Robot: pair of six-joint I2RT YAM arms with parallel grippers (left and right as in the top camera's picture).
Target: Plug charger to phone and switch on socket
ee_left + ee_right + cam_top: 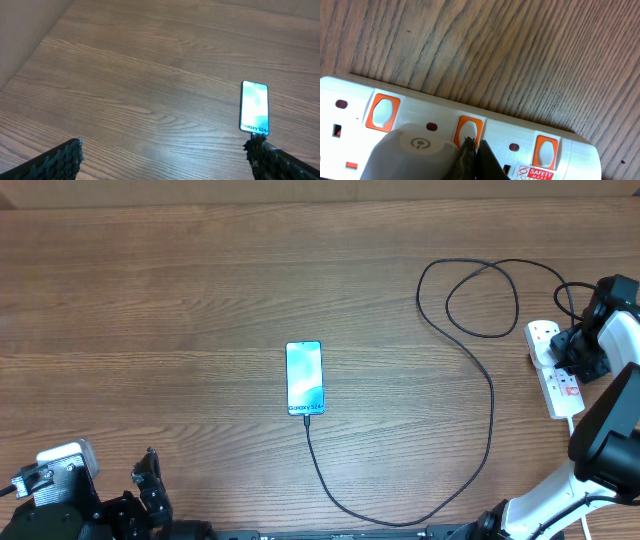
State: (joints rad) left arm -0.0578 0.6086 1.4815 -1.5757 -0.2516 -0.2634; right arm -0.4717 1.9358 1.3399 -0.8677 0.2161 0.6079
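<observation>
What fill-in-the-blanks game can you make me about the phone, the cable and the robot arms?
1. The phone lies on a table made of ____.
2. The cable that reaches the phone is coloured ____.
3. Of the three switches seen on the power strip, the right gripper is at the ____ one.
4. The left gripper is empty and wide ____.

Missing words: wood; black; middle; open.

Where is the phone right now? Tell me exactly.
In the overhead view the phone lies flat near the middle of the table, well left of the socket at the right edge; the charger reaches its near, lettered end.
</observation>
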